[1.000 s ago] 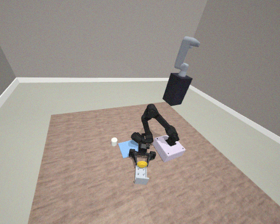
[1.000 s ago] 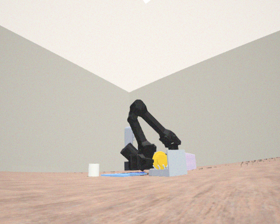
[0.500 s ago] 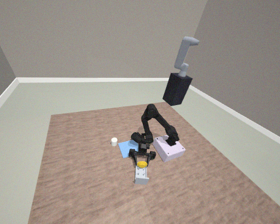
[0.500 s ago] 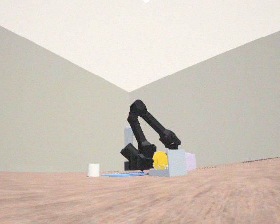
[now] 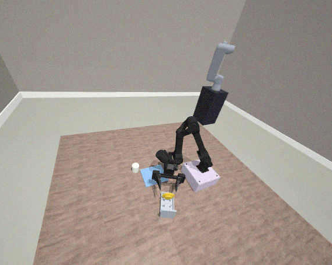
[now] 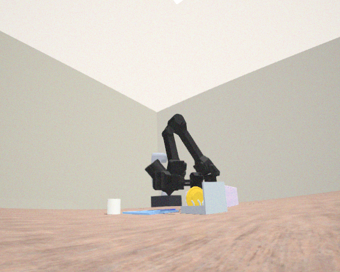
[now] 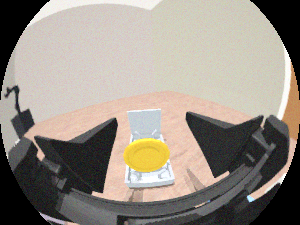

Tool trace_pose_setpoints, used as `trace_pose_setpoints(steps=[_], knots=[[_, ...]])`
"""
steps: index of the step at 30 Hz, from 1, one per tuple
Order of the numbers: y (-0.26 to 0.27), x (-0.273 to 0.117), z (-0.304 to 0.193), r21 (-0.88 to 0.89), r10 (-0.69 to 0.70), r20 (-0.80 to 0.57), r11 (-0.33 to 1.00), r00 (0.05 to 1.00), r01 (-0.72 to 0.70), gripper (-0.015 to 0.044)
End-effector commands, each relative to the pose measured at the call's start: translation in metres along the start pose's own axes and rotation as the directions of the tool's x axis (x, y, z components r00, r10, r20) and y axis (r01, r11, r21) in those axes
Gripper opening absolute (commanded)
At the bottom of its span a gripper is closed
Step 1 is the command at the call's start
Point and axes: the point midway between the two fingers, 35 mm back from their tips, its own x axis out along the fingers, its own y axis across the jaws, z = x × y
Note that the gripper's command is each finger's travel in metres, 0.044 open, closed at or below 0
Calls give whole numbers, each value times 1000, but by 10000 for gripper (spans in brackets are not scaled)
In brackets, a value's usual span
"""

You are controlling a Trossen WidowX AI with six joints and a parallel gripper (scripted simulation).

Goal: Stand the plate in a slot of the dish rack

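Observation:
The yellow plate [image 5: 168, 195] [image 6: 194, 196] [image 7: 146, 155] stands on edge, upright or slightly leaning, in the light grey dish rack [image 5: 167, 214] [image 6: 215, 198] [image 7: 150, 184]. It is at the rack end nearer the arm, away from the tall end wall. Small prongs show in front of its lower part in the exterior view. Its bottom edge and exact slot are hard to make out. My gripper [image 5: 168, 189] [image 7: 152, 118] is open and empty, with a finger to each side of the plate's line, back from it and not touching. In the exterior view the fingers are hidden or too dark to tell.
A lilac box [image 5: 206, 185] [image 6: 232, 196] carries my arm's base beside the rack. A blue mat [image 5: 147, 175] [image 6: 139, 212] lies under the wrist, with a white cylinder [image 5: 135, 168] [image 6: 114, 206] beyond it. A grey arm on a dark block [image 5: 210, 105] [image 6: 166, 201] stands at the back.

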Motion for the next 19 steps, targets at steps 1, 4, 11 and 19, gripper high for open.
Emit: trace_pose_setpoints(steps=[1,4,11,19], knots=[[0,0,28,6,0,-2,1000,1000,0,400],[-1,0,53,4,1,0,1000,1000,-1,400],[-9,2,63,40,-23,-26,999,999,24,400],[-41,6,58,212,-126,-188,963,974,166,400]])
